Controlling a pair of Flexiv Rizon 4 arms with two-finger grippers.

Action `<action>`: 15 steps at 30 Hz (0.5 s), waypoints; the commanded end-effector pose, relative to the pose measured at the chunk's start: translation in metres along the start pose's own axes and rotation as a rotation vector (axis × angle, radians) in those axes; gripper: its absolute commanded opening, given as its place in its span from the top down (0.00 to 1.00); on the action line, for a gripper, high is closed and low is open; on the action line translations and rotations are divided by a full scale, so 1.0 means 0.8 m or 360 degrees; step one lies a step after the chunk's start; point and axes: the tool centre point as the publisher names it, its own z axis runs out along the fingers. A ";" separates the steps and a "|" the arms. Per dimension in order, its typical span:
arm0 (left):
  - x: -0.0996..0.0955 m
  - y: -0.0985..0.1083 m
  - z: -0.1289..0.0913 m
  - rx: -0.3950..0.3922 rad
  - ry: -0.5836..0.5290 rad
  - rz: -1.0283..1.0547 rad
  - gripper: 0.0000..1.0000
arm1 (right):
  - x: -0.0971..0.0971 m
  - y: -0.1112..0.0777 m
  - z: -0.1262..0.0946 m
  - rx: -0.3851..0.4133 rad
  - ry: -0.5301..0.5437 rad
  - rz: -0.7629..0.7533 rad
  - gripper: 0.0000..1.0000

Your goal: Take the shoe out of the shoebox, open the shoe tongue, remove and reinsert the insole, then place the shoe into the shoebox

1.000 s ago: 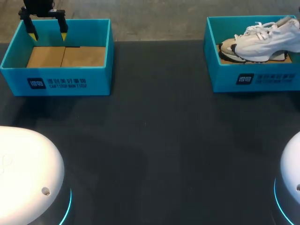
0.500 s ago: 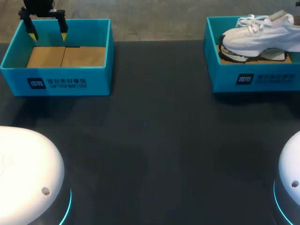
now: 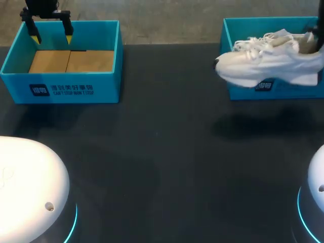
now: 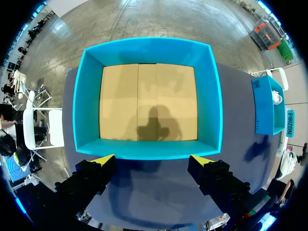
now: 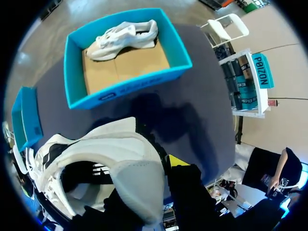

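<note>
A white shoe hangs in the air in front of the right blue shoebox, toe toward the table's middle. My right gripper holds it at the heel by the view's right edge. In the right wrist view that gripper is shut on the shoe's heel collar, one yellow fingertip outside and the other hidden inside. A second white shoe lies in the shoebox beyond. My left gripper stands open over the back left of the left blue box.
The left box holds nothing but its cardboard floor, just ahead of my left gripper. Both boxes stand at the back of the dark table. My arms' white bases sit at the near corners.
The right gripper has lifted the shoe out of the right box and carried it forward and toward the table's middle. The left arm has kept still.
</note>
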 end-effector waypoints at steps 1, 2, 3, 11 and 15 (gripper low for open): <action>0.000 0.000 0.000 0.0000 0.0000 0.0000 0.00 | 0.020 -0.074 0.025 -0.0234 -0.0006 0.0008 1.00; 0.000 0.000 0.000 0.0000 0.0000 0.0000 0.00 | 0.022 -0.077 0.026 -0.0230 0.0007 0.0005 1.00; 0.000 0.000 0.000 0.0000 0.0000 0.0000 0.00 | 0.028 -0.087 0.033 -0.0232 0.0019 0.0020 1.00; 0.000 0.000 0.000 0.0000 0.0000 0.0000 0.00 | 0.058 -0.118 0.048 -0.0208 0.0058 -0.0056 1.00; 0.000 0.000 0.000 0.0000 0.0000 0.0000 0.00 | 0.058 -0.118 0.048 -0.0208 0.0058 -0.0056 1.00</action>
